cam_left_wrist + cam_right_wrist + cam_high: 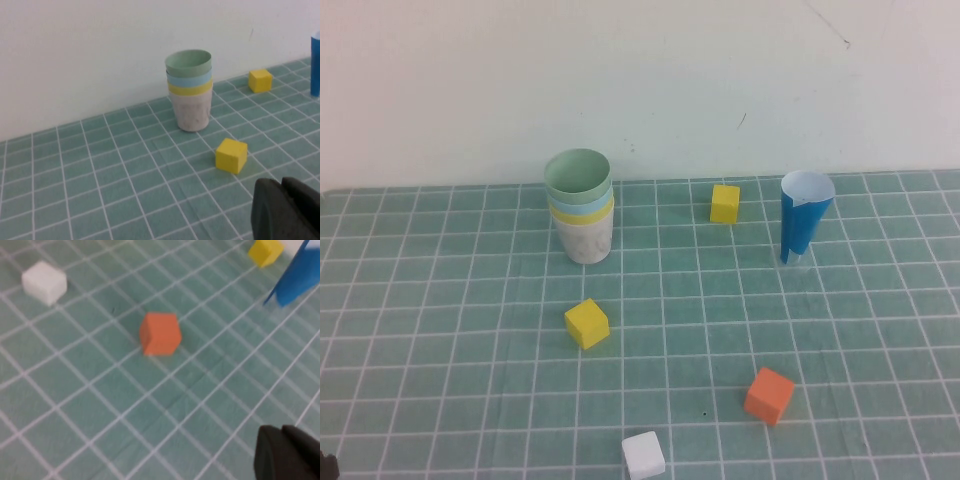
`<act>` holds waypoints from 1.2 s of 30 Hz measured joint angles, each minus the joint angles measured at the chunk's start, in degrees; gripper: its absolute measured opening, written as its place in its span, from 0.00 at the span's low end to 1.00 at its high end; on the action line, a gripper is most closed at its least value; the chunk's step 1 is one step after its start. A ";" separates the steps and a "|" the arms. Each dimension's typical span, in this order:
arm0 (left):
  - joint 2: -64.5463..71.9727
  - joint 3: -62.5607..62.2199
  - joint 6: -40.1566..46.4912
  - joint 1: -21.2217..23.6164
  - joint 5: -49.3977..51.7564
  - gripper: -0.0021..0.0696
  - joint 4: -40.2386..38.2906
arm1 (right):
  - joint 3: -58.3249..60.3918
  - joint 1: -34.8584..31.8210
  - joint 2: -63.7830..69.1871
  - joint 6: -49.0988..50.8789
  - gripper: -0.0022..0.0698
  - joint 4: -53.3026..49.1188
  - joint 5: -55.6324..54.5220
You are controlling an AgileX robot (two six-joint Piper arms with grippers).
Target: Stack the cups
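Left end effector [287,210] and right end effector [287,452] both closed, empty, high over surface [440,330]; cups [581,215] all four nested, stacking looks done.

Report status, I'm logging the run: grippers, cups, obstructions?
Left gripper shut, empty, high above table. Right gripper shut, empty, high above table. Cups nested in one stack. Nothing in the way.
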 joint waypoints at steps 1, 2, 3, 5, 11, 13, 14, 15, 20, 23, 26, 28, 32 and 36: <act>0.00 0.00 0.00 0.00 0.70 0.03 0.00 | 0.86 0.00 -0.73 0.00 0.03 0.13 0.94; 0.00 0.00 0.00 0.00 1.41 0.03 0.00 | 1.50 0.00 -1.23 0.00 0.03 0.28 2.35; 0.00 0.00 0.00 0.00 2.35 0.03 0.00 | 1.67 0.00 -1.55 0.00 0.03 0.54 3.47; 0.00 0.00 0.00 0.00 3.49 0.03 0.00 | 2.34 0.00 -1.84 0.00 0.03 0.80 6.69; 0.00 0.00 0.00 0.00 4.86 0.03 0.00 | 2.65 0.00 -1.98 0.09 0.03 0.94 7.91; 0.00 0.00 0.00 0.00 4.96 0.03 0.00 | 2.65 0.00 -2.07 0.09 0.03 0.94 7.91; 0.00 0.00 0.00 0.00 4.96 0.03 0.00 | 2.65 0.00 -2.07 0.09 0.03 0.94 7.91; 0.00 0.00 0.00 0.00 4.96 0.03 0.00 | 2.65 0.00 -2.11 0.09 0.03 0.94 7.91; 0.00 1.66 0.00 0.00 5.08 0.03 -0.04 | 2.65 0.00 -2.11 0.09 0.03 0.94 7.91; 0.00 3.97 0.00 0.00 4.62 0.03 -0.04 | 2.65 0.00 -2.11 0.09 0.03 0.98 8.03; 0.00 7.78 -3.61 0.00 -2.08 0.03 4.70 | 2.65 0.00 -2.11 0.09 0.03 1.07 8.03; 0.00 10.61 -9.76 0.37 -10.58 0.03 10.30 | 2.65 0.00 -2.11 0.09 0.03 1.07 8.14; 0.00 15.19 -20.66 2.57 -17.86 0.03 16.17 | 2.65 0.00 -2.11 0.09 0.03 1.07 8.14; 0.00 15.31 -25.60 4.08 -10.67 0.03 17.41 | 2.65 0.00 -2.11 0.09 0.03 1.07 8.14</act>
